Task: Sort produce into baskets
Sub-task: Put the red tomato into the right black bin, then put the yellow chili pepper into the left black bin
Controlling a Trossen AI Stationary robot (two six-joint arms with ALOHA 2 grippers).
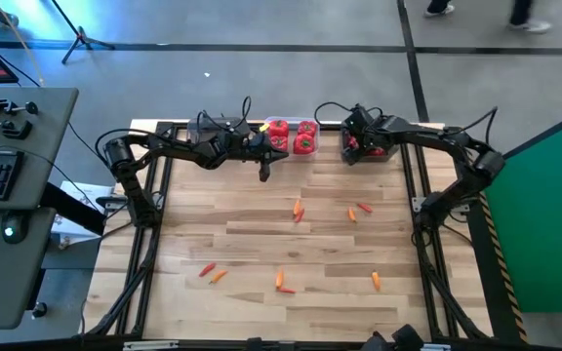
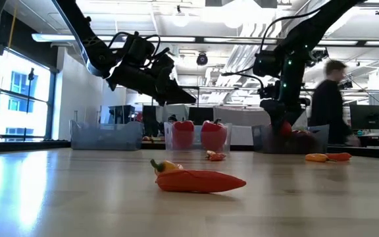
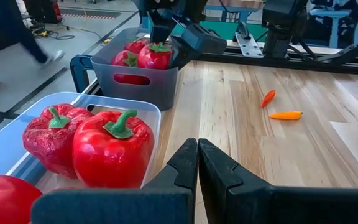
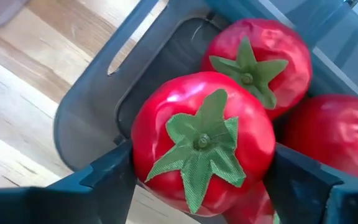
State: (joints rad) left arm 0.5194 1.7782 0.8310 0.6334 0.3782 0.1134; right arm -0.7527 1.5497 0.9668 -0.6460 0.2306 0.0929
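While my right gripper [image 4: 197, 180] brackets the round red green-stemmed tomato [image 4: 202, 140] — whether gripping, I cannot tell — the dark grey plastic bin [image 4: 98, 99] lies directly below.

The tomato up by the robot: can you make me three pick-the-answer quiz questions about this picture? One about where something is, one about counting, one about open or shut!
1. Where is the tomato at the right tool?
A. over the grey basket
B. on the floor
C. beside the keyboard

2. How many peppers sit in the clear basket in the high view?
A. none
B. four
C. six

3. The left tool is:
A. wide open
B. shut, empty
C. holding a carrot

Answers: 1 A, grey walls show under it, beside other tomatoes. 2 B, four show in two rows. 3 B, its fingers touch with nothing between.
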